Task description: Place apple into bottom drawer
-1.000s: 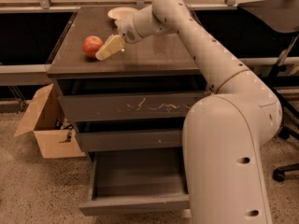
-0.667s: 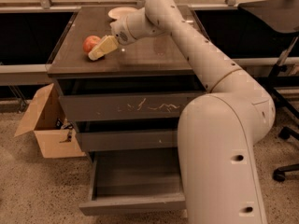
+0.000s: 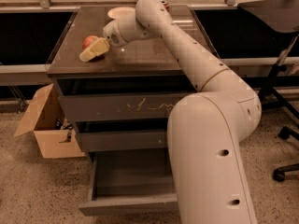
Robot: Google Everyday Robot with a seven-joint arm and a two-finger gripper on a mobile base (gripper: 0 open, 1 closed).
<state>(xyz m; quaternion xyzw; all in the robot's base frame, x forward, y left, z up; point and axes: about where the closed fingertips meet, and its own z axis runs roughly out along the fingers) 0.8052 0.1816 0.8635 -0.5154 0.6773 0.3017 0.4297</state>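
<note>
The red apple (image 3: 88,41) with a yellowish blush sits on the left part of the dark cabinet top (image 3: 140,55). My gripper (image 3: 92,50) reaches in from the right and sits low against the apple's near side, covering its lower part. The bottom drawer (image 3: 133,174) is pulled out below, with a bare grey floor and a low plain front. My big white arm runs from the lower right up over the cabinet and hides the drawer's right side.
A white plate (image 3: 121,12) lies at the back of the cabinet top, with a red can (image 3: 166,4) peeking out behind my arm. The scratched top drawer (image 3: 117,107) and the middle drawer (image 3: 117,140) are closed. A cardboard box (image 3: 44,125) stands at left and an office chair (image 3: 280,45) at right.
My gripper has moved left and closed in on the apple; it now rests against the apple's near side. The apple stays on the cabinet top.
</note>
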